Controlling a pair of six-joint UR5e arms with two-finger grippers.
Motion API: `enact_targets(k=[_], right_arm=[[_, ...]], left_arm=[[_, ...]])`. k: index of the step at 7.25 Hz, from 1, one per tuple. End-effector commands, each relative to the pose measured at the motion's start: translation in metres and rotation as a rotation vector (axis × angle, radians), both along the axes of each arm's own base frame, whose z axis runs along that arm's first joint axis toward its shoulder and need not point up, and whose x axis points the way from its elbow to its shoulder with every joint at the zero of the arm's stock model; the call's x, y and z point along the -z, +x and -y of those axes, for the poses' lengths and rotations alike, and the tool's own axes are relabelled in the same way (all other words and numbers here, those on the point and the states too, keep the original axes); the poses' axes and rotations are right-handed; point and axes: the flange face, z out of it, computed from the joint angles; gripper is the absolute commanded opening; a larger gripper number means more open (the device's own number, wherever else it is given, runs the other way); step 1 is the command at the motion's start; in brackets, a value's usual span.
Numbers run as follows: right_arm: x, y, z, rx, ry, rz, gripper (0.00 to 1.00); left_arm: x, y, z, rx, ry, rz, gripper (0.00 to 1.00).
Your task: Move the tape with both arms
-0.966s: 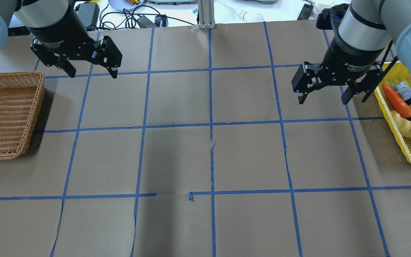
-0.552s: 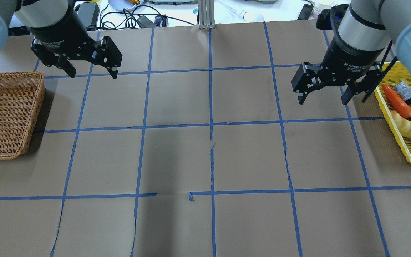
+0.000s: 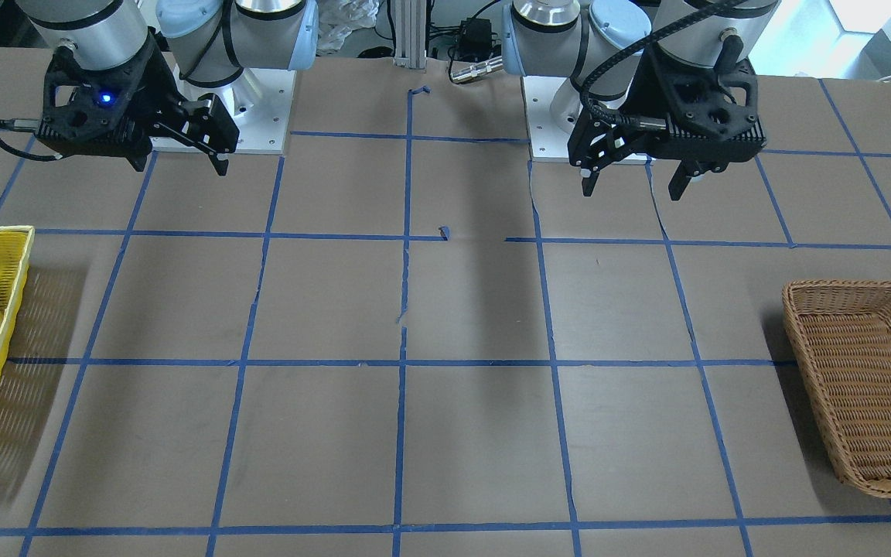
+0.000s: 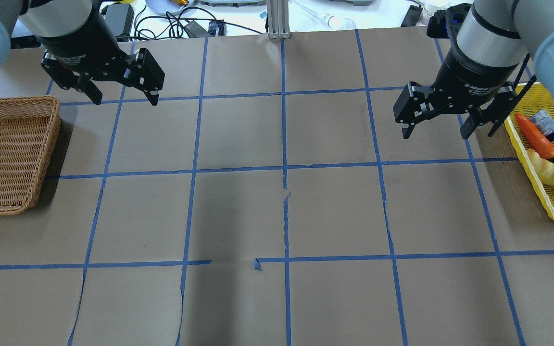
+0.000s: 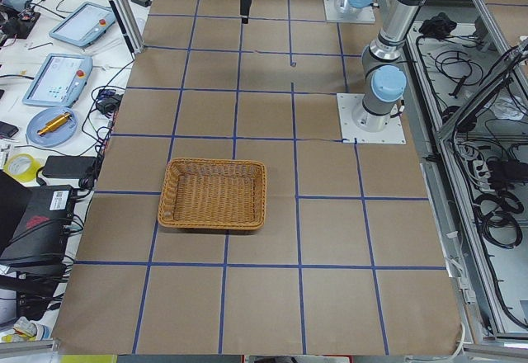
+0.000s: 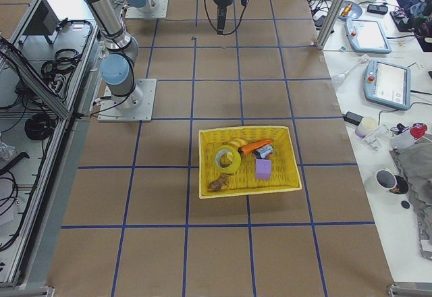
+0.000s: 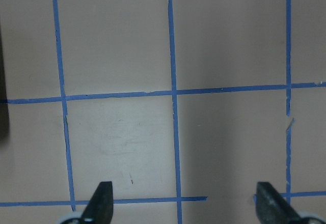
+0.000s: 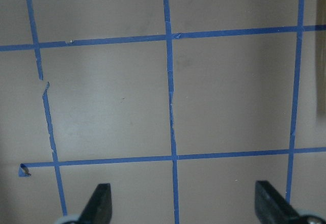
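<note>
**Status.** L tool (image 4: 126, 101) and R tool (image 4: 434, 137): both spread wide, nothing between the fingers, both hanging above the bare counter (image 4: 238, 211). Both wrist views show only brown paper and blue grid lines between the fingertips.

**Task item.** The tape (image 6: 227, 169) sits in the yellow mesh basket (image 6: 246, 190) at the robot's right end of the counter. It is near the basket's middle, with a toy carrot (image 6: 255, 146), a purple block (image 6: 263, 169) and a brown bread-like toy (image 6: 217, 184) close around it. No tool touches it. The wicker basket (image 4: 58, 125) is at the left end, prob. the drop point.

**Stage (est.).** Pickup not begun; R arm is nearer the tape.

**Hazards.**
- Crowded basket: wide fingers coming down may snag the carrot or block, or pinch one along w/ the roll.
- Roll looks tilted: a grip across the rim may slip or flip it.
- A finger catching the mesh wall may drag the basket.
- Handover: if R tool covers too much of the ring, L tool gets no purchase. Release before L tool closes means the roll falls and rolls off.
</note>
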Motion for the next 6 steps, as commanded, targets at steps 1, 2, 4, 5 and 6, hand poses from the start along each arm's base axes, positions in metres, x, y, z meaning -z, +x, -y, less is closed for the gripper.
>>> enact_targets(k=[1,2,4,5,6], right_arm=[[0.000,-0.001,0.002,0.000,-0.011,-0.005,1.00],[0.000,-0.011,0.007,-0.007,-0.027,-0.029,1.00],[0.001,-0.120,0.039,-0.016,-0.101,-0.064,1.00],[0.010,-0.178,0.043,-0.050,-0.082,-0.056,1.00],[0.033,-0.239,0.049,-0.085,-0.047,-0.042,1.00]], left_arm=[[0.000,0.000,0.000,0.000,0.000,0.000,1.00],[0.000,0.000,0.000,0.000,0.000,0.000,1.00],[0.000,0.000,0.000,0.000,0.000,0.000,1.00],[0.000,0.001,0.000,-0.002,0.000,0.000,1.00],[0.000,0.001,0.000,-0.002,0.000,0.000,1.00]])
